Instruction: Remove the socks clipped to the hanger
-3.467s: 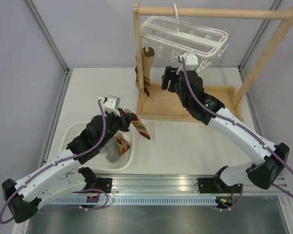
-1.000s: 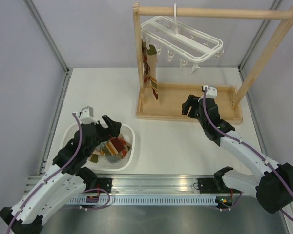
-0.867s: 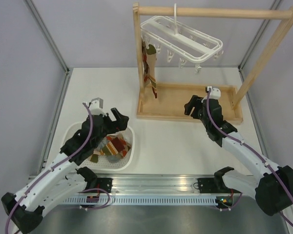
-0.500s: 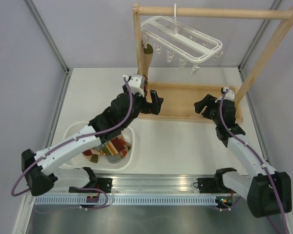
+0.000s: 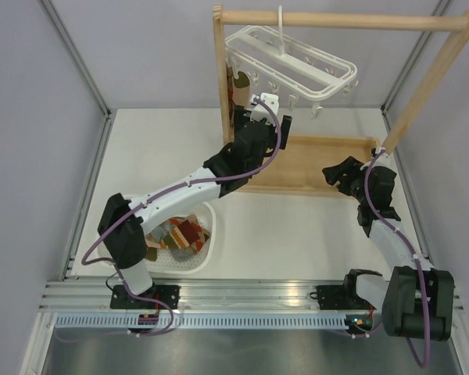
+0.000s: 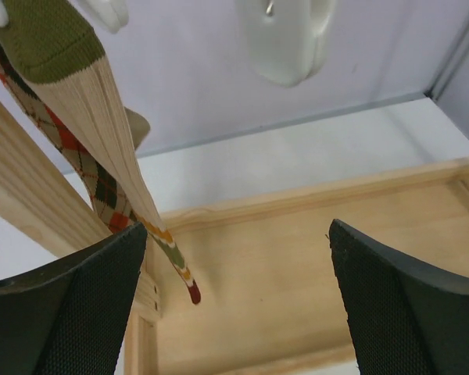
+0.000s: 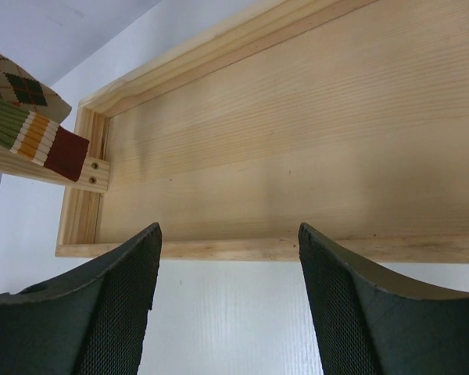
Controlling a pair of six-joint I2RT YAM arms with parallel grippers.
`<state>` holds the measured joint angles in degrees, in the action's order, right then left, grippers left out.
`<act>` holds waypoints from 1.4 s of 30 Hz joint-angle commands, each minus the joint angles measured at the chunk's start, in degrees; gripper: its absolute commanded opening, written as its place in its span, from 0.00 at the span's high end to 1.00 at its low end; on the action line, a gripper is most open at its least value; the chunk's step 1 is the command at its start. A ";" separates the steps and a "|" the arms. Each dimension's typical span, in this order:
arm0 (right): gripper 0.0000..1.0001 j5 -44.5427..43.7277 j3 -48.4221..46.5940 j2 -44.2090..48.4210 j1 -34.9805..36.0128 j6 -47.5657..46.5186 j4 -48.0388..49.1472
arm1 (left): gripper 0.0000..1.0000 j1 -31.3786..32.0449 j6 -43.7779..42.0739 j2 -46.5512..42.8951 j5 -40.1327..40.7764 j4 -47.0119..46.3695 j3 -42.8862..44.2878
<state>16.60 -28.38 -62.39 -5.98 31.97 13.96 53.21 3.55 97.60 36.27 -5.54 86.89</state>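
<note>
The white hanger (image 5: 293,56) hangs by its hook from the wooden rail. Two socks, one striped and one argyle, stay clipped at its left end, beside the wooden post. In the left wrist view the striped sock (image 6: 86,109) dangles at the upper left, its red tip level with the left fingertip, and an empty white clip (image 6: 285,35) hangs above. My left gripper (image 5: 262,125) (image 6: 238,301) is open, just right of the socks and apart from them. My right gripper (image 5: 338,172) (image 7: 228,301) is open and empty over the tray's near edge. Sock toes (image 7: 31,129) show at its far left.
The wooden rack has a tall left post (image 5: 219,86), a top rail (image 5: 344,20) and a base tray (image 5: 313,168) (image 7: 258,133) (image 6: 313,258). A white perforated basket (image 5: 207,254) at the front left holds several patterned socks (image 5: 184,234).
My left arm dropped a sock into the basket, then swung up and right to the hanger's left end. My right arm drew back right and down toward the tray's right end.
</note>
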 commanded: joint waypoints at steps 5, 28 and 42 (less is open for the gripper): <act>0.25 8.71 2.36 -2.47 -4.48 -1.20 6.96 | 0.00 -3.46 -5.76 7.25 8.90 -4.92 9.08; 0.27 13.63 4.30 -4.14 -8.26 0.64 11.80 | 0.02 -11.02 -0.04 12.70 4.42 -5.80 10.32; 0.27 13.37 5.00 -5.11 -8.52 0.73 13.03 | 0.04 -12.87 0.32 16.74 -1.65 -6.67 12.16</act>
<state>28.86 -23.70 -67.46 -14.15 33.08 23.29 41.87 2.63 114.08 35.75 -9.82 97.34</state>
